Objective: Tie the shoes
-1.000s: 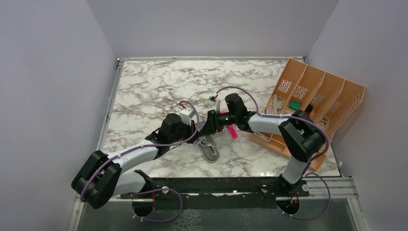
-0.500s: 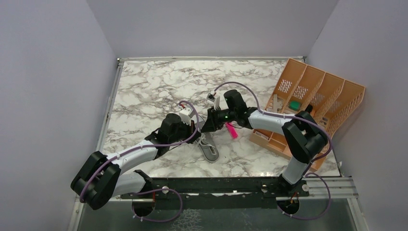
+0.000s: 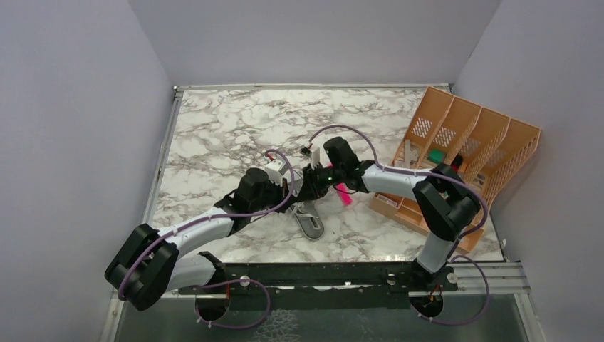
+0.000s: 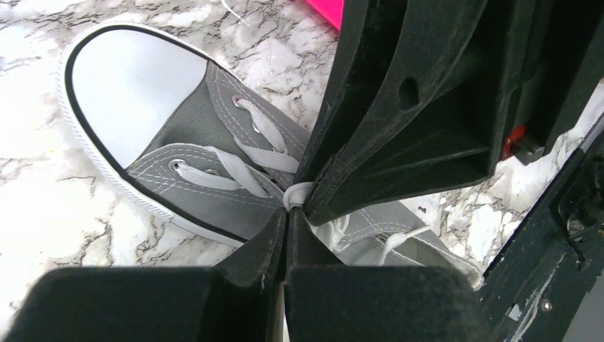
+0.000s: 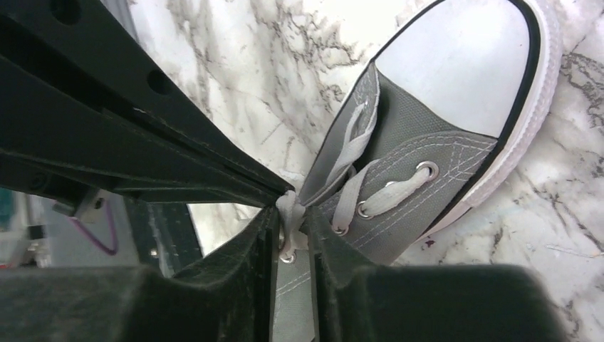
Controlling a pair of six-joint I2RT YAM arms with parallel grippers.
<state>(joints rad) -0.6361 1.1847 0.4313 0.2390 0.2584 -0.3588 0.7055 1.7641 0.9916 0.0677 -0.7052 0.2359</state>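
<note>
The shoe [image 3: 310, 224] lies on the desk [image 3: 228, 135] at lower centre of the overhead frame, with its heel toward the bottom edge.
We see both end effectors meeting over its lacing, equally near. The left end effector [image 4: 286, 214], reaching in from lower left, is closed with the lace [image 4: 298, 194] apparently pinched at its tips. The right end effector [image 5: 292, 224], coming from the right, stands narrowly parted around that strand and is not visibly clamped. We judge that the long axis runs down-frame from them.
</note>
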